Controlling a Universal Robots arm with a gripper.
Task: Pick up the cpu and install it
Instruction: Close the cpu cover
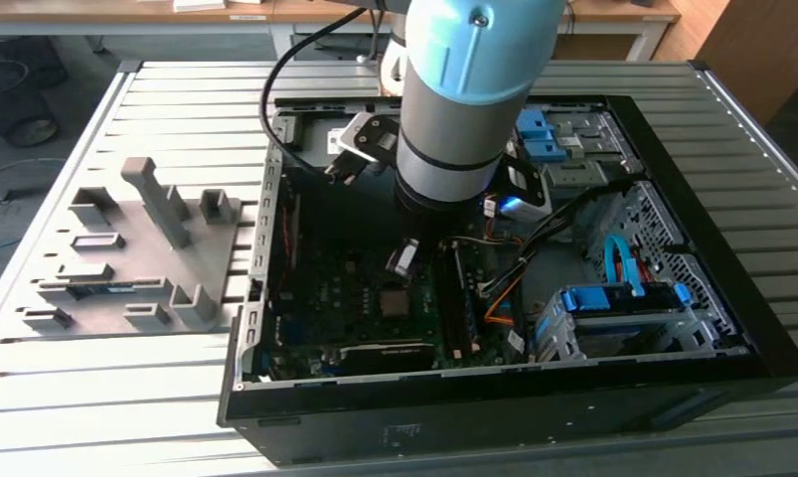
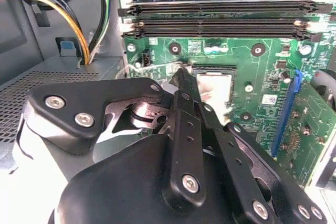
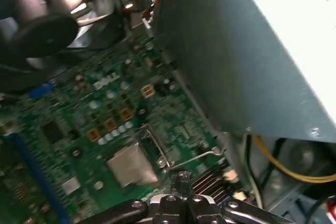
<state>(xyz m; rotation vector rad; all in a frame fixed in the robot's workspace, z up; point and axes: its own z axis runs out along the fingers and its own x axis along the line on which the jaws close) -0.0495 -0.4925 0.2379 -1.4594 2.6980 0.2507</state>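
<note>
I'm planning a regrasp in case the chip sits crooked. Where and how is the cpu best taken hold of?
Probably by two opposite edges, coming straight down from above. The cpu lies flat in its socket on the motherboard, so only its thin sides offer a pinch. The metal frame stands along one edge, so the other pair looks freer. The gripper is right beside it.

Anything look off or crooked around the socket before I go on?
Nothing is clearly damaged. The cpu lies in the socket area on the motherboard, its silvery top showing, with the gripper just beside it. I cannot tell whether it sits fully flat.
</note>
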